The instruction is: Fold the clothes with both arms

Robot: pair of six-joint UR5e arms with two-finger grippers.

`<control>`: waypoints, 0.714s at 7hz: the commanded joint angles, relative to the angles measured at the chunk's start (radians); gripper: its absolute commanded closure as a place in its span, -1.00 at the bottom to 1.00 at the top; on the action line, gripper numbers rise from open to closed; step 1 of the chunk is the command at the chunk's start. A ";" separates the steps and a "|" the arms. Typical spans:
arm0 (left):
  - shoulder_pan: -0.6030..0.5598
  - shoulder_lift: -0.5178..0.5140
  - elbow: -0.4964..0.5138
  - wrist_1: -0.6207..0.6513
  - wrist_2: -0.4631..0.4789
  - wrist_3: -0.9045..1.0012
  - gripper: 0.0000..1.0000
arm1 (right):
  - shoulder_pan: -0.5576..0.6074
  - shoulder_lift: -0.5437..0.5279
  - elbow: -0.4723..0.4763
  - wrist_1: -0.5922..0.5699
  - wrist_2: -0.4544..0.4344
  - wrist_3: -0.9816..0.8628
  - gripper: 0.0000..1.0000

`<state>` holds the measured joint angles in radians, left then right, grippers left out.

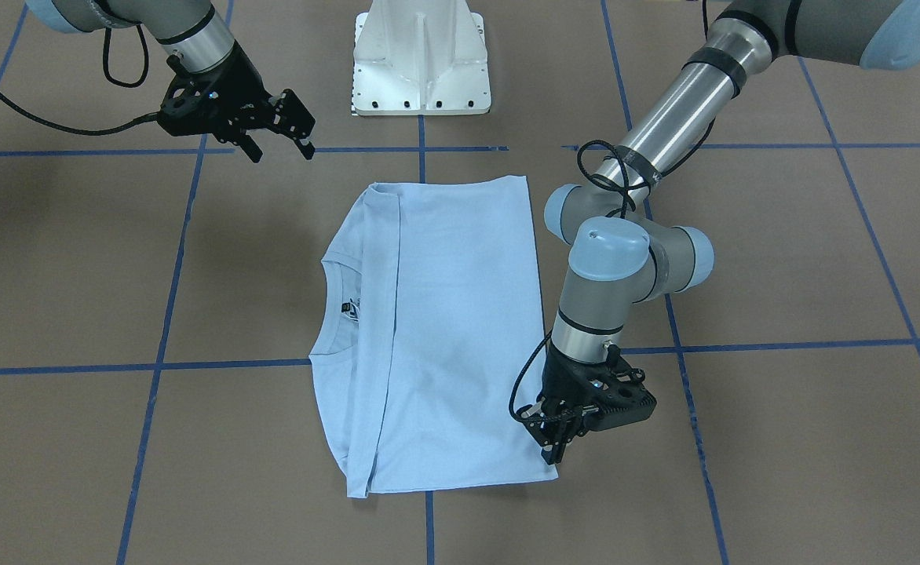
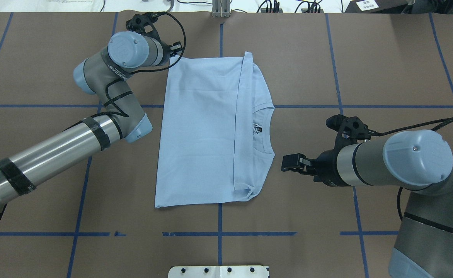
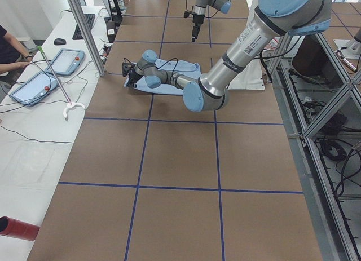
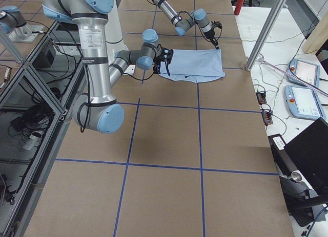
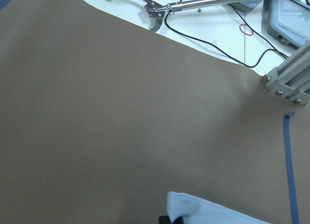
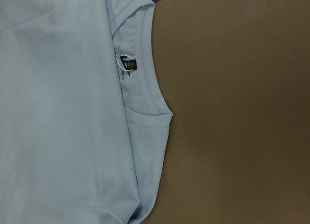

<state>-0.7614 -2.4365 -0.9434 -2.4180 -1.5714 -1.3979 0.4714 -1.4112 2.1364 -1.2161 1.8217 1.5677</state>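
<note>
The light blue T-shirt [image 1: 444,329] lies flat on the brown table, folded crosswise with the hem end brought up towards the collar. Its collar and black label [image 6: 131,65] face the robot's right side. My left gripper [image 1: 556,453] points down at the shirt's far corner on the side away from the collar, fingers close together and holding no cloth. My right gripper [image 1: 279,147] hangs open above bare table, a short way off the collar side [image 2: 290,162], holding nothing. The chest print is hidden.
The white pedestal base [image 1: 421,63] stands at the robot's side of the table. Blue tape lines [image 2: 219,220] grid the surface. Beyond the far edge are a white bench with tablets [image 3: 39,80], a metal post [image 3: 84,30] and a person's arm [image 3: 11,63].
</note>
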 commanded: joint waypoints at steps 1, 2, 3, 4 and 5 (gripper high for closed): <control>-0.048 0.002 -0.004 -0.004 -0.024 0.080 -1.00 | 0.024 0.067 -0.057 -0.011 -0.005 -0.008 -1.00; -0.093 0.048 -0.064 0.023 -0.183 0.106 -1.00 | 0.026 0.096 -0.102 -0.011 -0.012 -0.094 -1.00; -0.125 0.136 -0.201 0.104 -0.279 0.144 -1.00 | 0.026 0.151 -0.160 -0.031 -0.012 -0.192 -1.00; -0.128 0.233 -0.385 0.248 -0.285 0.210 -1.00 | 0.024 0.261 -0.214 -0.160 -0.016 -0.278 -1.00; -0.128 0.299 -0.551 0.355 -0.286 0.233 -1.00 | -0.002 0.332 -0.233 -0.259 -0.053 -0.367 -1.00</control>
<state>-0.8837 -2.2270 -1.2979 -2.1962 -1.8395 -1.2071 0.4893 -1.1734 1.9424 -1.3585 1.7985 1.3073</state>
